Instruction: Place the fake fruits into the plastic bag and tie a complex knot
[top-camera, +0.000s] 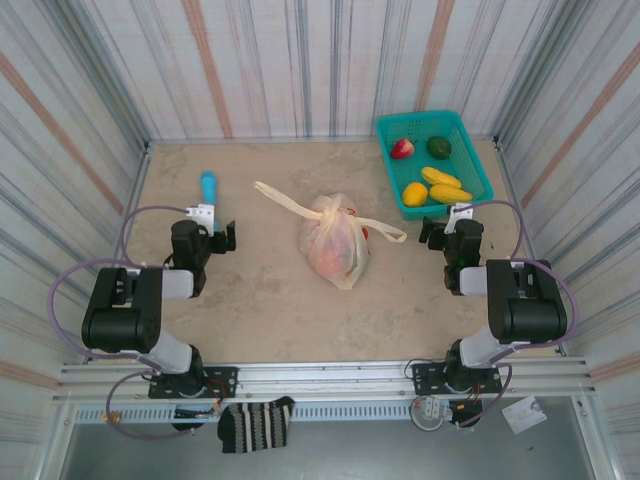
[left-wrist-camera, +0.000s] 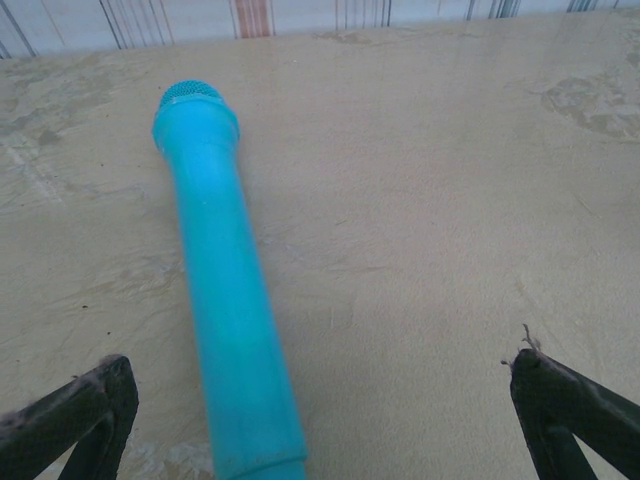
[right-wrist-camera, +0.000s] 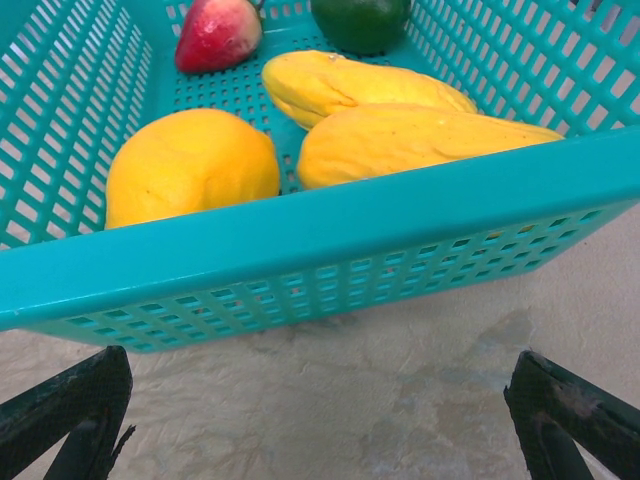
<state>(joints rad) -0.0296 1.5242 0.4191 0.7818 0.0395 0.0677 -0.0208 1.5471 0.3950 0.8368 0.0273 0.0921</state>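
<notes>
Spread wide, the right tool (right-wrist-camera: 318, 400) is best left clear of the teal plastic mesh basket (right-wrist-camera: 300, 240) wall and the round yellow fruit (right-wrist-camera: 190, 165).

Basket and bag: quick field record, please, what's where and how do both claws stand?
basket: holds red fruit, green fruit, round yellow fruit, two long yellow fruits
bag: table centre, reddish fruit showing inside, handles tied
left claw: open, empty, blue toy microphone ahead
right claw: open, empty, facing basket front wall
</notes>
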